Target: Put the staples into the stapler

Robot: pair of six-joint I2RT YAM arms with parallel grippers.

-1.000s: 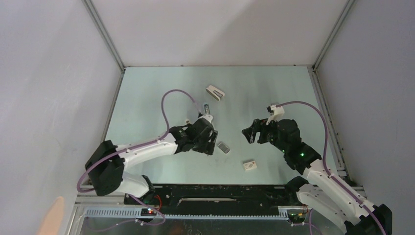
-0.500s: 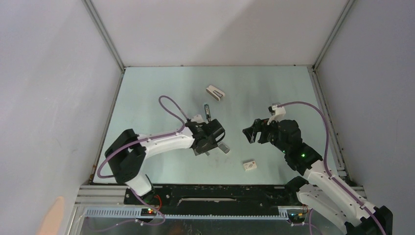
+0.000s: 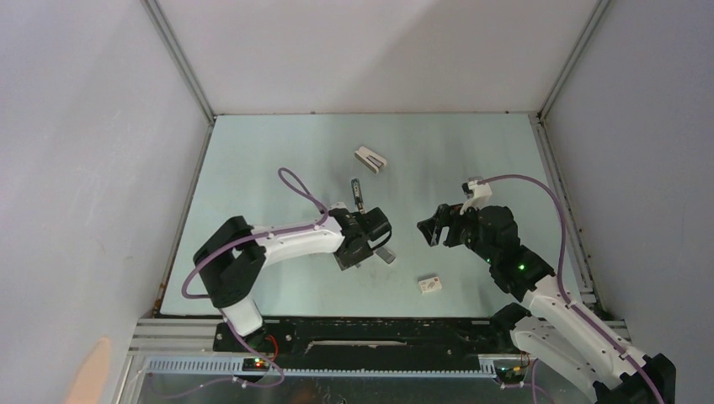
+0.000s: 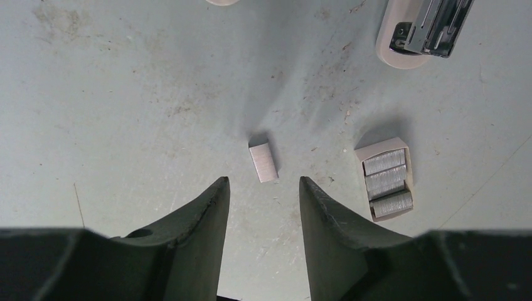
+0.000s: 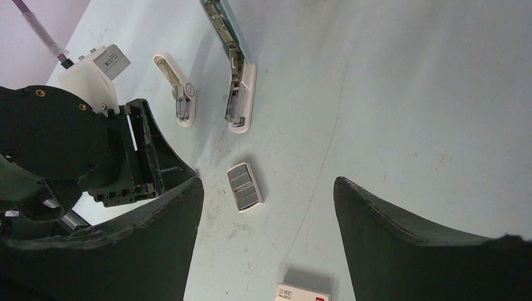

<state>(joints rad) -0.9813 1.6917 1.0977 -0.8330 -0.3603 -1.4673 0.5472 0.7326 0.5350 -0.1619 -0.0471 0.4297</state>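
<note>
Pale green surface [image 3: 253,168], scuffed and stained, boxed in by plain grey walls [image 3: 84,126]. The staples [image 4: 263,161] lie flat just ahead of the left fingers [image 4: 204,216], which are parted and hold nothing. An open tray [image 4: 384,179] of strips sits beside them, and the stapler [image 3: 356,190] lies just beyond. The right fingers [image 5: 401,238] gape empty near a white box [image 3: 430,284]

Overhead view from behind; close downward wrist views sharing the staple tray [image 4: 386,179]

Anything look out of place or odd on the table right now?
One strip of staples lies loose on the table, apart from the tray that holds three more, just ahead of the open left gripper. Nothing else looks damaged.
</note>
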